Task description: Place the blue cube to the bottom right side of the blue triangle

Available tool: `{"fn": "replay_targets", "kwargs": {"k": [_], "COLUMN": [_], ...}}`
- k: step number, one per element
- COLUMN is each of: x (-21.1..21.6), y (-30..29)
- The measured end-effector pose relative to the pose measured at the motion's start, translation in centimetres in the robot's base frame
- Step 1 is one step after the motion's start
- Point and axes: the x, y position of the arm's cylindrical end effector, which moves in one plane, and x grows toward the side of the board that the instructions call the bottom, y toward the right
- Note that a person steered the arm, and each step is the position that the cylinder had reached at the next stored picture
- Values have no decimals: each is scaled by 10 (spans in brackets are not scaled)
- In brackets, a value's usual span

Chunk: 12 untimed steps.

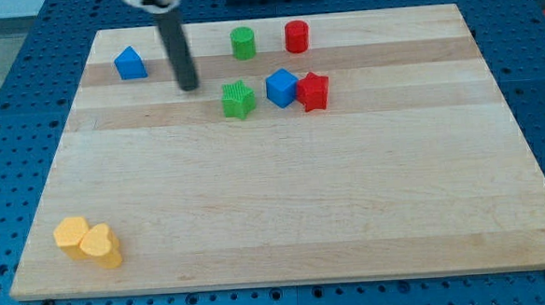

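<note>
Tip (pixel 190 86) left of blue cube (pixel 281 87).

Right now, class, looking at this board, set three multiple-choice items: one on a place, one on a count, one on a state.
1. Where is my tip?
A. between the blue triangle and the green star
B. beside the yellow blocks
C. right of the red star

2. How many red blocks are there?
A. one
B. two
C. three

3. The blue cube is
A. touching the red star
B. stacked on the green cylinder
C. off the board

Key:
1 A: the rod ends between those two.
2 B: red star and red cylinder.
3 A: their sides meet.
</note>
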Motion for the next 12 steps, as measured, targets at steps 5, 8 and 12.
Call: {"fn": "replay_targets", "kwargs": {"k": [5, 8, 12], "x": [-3, 65, 17], "y": [174, 147, 122]}}
